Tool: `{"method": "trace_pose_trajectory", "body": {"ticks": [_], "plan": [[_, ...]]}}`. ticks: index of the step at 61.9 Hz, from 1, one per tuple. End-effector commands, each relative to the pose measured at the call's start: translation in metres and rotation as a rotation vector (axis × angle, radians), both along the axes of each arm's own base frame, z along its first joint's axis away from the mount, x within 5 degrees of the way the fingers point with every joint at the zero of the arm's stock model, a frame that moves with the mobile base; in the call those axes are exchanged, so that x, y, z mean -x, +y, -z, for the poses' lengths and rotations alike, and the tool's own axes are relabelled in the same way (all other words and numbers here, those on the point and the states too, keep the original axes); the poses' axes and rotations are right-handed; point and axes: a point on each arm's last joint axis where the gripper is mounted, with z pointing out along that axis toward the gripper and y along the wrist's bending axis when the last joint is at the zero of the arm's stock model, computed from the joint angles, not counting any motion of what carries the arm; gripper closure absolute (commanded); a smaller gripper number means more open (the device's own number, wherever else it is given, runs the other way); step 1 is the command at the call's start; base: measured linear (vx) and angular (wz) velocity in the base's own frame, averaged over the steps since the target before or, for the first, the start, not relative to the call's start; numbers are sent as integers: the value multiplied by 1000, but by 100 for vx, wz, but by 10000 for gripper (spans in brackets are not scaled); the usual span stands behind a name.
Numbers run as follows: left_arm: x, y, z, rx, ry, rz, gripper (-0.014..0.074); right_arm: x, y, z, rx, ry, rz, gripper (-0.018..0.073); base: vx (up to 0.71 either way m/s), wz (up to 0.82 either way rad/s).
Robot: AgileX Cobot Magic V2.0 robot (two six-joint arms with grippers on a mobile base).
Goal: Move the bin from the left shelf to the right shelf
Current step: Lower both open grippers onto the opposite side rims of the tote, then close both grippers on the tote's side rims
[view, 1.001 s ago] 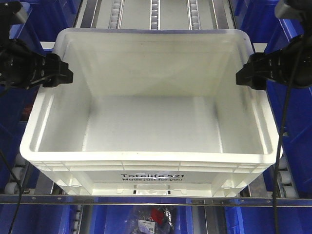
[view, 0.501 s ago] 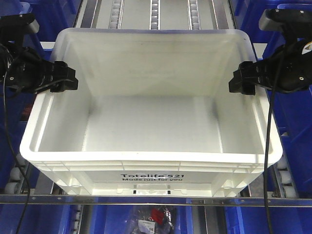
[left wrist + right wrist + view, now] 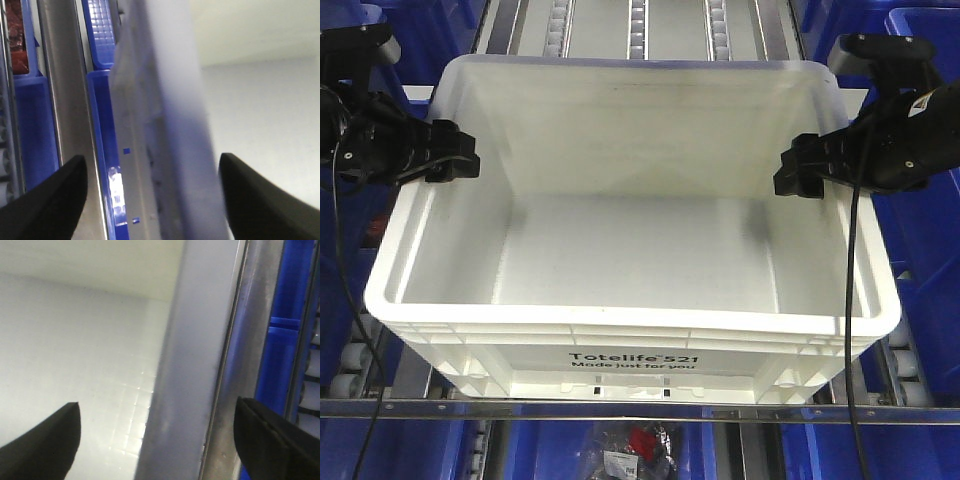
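Note:
The white bin [image 3: 630,250], printed "Totelife 521", sits empty on the roller shelf and fills the middle of the front view. My left gripper [image 3: 448,160] is at its left rim, my right gripper [image 3: 802,172] at its right rim. In the left wrist view the left gripper [image 3: 150,200] is open, its black fingers [image 3: 50,205] astride the bin's left wall [image 3: 170,140] without touching it. The right wrist view shows the right gripper [image 3: 157,440] open, one finger [image 3: 45,440] over the bin's inside, the other outside the right rim [image 3: 195,365].
Blue bins [image 3: 920,250] flank the white one on both sides. Metal roller tracks [image 3: 638,28] run behind it, and a metal front rail [image 3: 640,410] runs below it. Under the rail, another blue bin holds bagged items [image 3: 635,450].
Both grippers have moved inward over the bin's side rims, the right one farther, leftward and slightly down. The bin has barely shifted.

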Motion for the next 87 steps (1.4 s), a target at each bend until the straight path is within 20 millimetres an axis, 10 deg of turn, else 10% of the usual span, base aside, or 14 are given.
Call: {"method": "trace_pose_trajectory", "body": {"ticks": [1, 87], "plan": [[-1, -3, -12, 37, -56, -12, 75, -2, 0, -20, -23, -102, 3, -35, 0, 0], [-1, -7, -37, 51, -54, 22, 149, -2, 0, -20, -21, -106, 4, -34, 0, 0]]}}
